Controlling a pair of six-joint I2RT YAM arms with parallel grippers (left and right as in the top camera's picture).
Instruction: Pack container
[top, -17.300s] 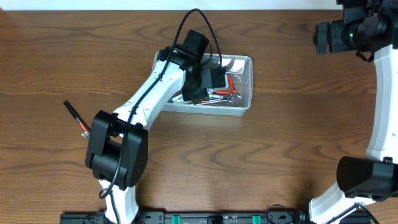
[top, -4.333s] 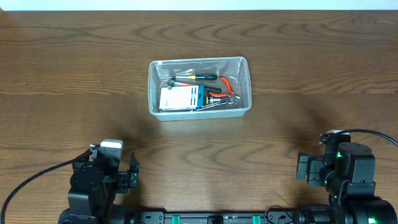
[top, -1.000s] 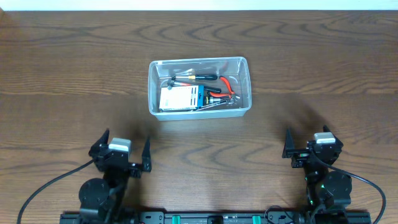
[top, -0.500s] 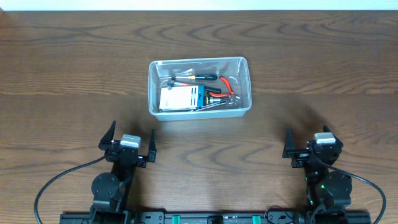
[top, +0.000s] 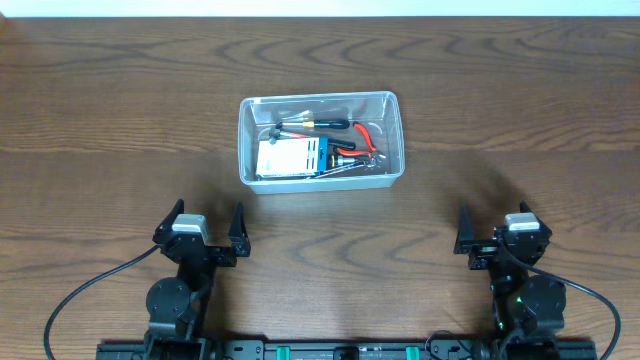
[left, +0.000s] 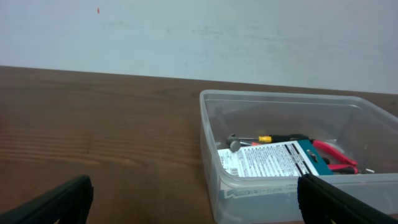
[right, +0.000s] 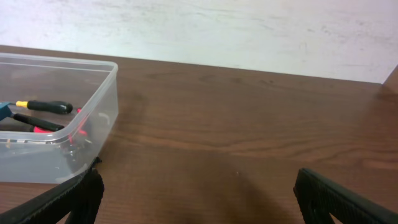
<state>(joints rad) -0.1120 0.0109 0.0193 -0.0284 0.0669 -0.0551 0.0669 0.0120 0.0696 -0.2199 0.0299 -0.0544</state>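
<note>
Finds the container (top: 243, 140) at the middle of the bench (top: 520, 110), a little toward the far side, upright and well apart from both arms. Holds a blue-and-white box (top: 293, 157) lying flat against the near wall, with a black-and-yellow screwdriver (top: 315, 124) behind it and red-handled pliers (top: 367, 137) toward the right end, all inside the low walls as far as can be told. Shows the left gripper (top: 204, 225) raised above the near edge, fingers spread wide with nothing between them, and the right gripper (right: 199, 208) likewise raised above the near edge, fingers apart and empty. Leaves no loose tool visible on the bench, so probably counts as packed or close to it. Carries little risk while parked like this. Could go wrong on any fresh reach: might catch the thin rim with a splayed finger and slide or tip the light container. Might also snag the crowded pliers and screwdriver on a careless dip inside and drag one over the low wall.
</note>
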